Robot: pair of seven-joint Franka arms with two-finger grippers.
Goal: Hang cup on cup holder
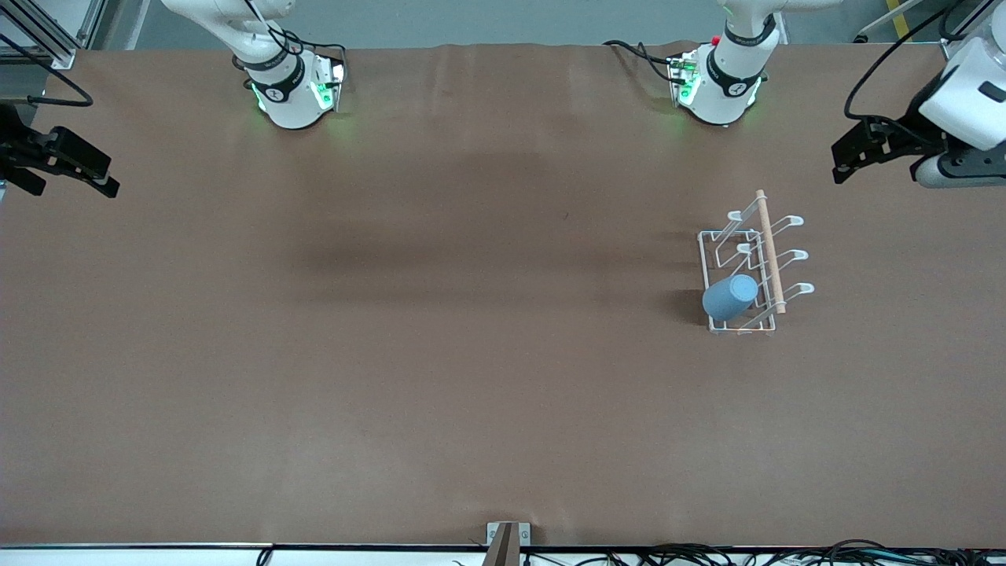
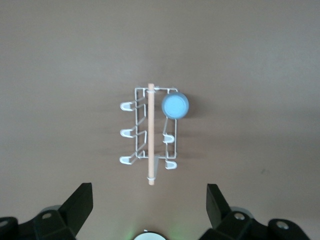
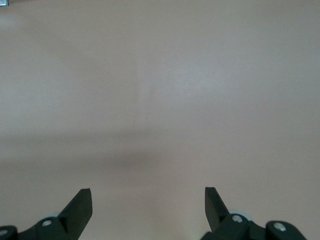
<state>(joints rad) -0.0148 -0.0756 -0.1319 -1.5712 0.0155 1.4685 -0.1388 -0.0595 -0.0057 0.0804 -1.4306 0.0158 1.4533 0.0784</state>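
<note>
Matt plastic cup point(image 1: 730, 296), wire holder point(image 1: 711, 240)

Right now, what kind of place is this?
Likely a robot lab bench: two arm bases bolted along a brown-covered table, cables along its near edge, and only a cup holder with a blue cup on it.

We found the prong carrying the cup point(image 1: 730, 296) hidden inside it; whether its looped tip touched the cup's base could not be told. The holder point(image 1: 747, 271) showed its wire base plainly in the left wrist view. Both arms were cut off by the front view's edges. The left gripper point(image 2: 149, 207) and right gripper point(image 3: 147, 207) showed only fingertips in their wrist views.
</note>
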